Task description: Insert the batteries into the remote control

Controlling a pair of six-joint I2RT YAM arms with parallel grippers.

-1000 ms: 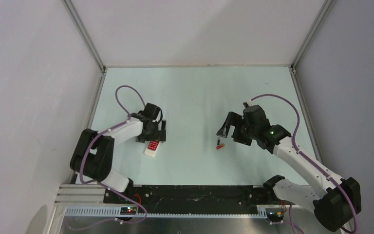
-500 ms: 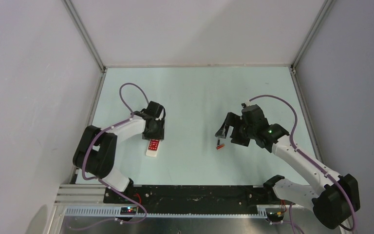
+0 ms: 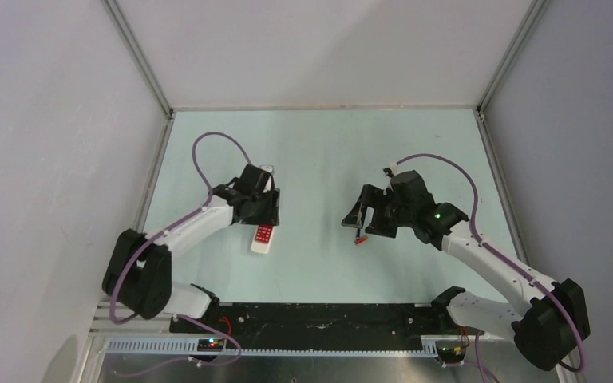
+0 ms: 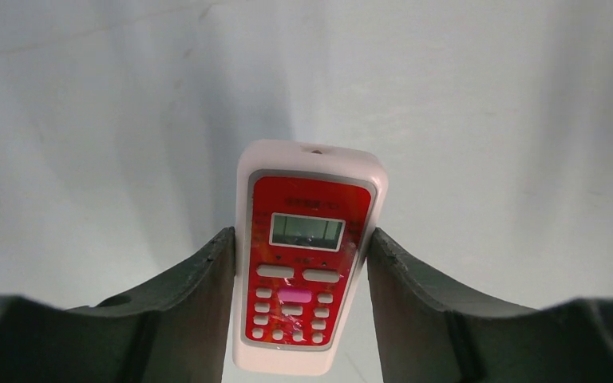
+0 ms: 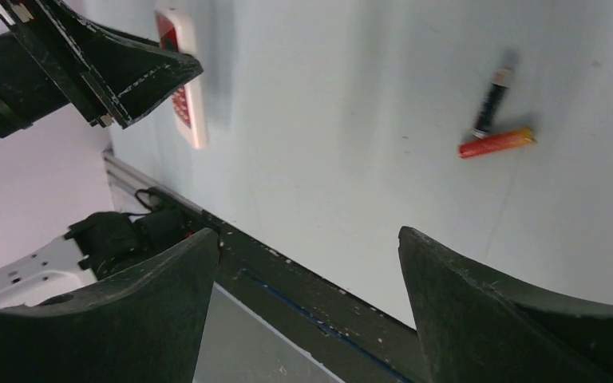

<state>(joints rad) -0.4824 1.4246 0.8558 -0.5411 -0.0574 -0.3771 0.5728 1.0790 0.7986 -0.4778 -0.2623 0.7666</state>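
While the left gripper [image 4: 299, 239] clamps one remote control [image 4: 303, 279] by its long edges, the right gripper [image 5: 305, 238] hangs spread wide near two batteries.
Face up between the left fingers [image 4: 199, 295], it shows its display and button rows in the left wrist view. Ahead of the right fingers [image 5: 152, 279], off to their right, the dark battery [image 5: 495, 102] and orange-red battery [image 5: 496, 144] lie touching on the pale green table [image 3: 319, 152], walled by white panels [image 3: 319, 48]; from above they are a speck.

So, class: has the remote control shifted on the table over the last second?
Yes. The remote control has slid slightly right, away from the table's left edge, with the left gripper closed around its far end.
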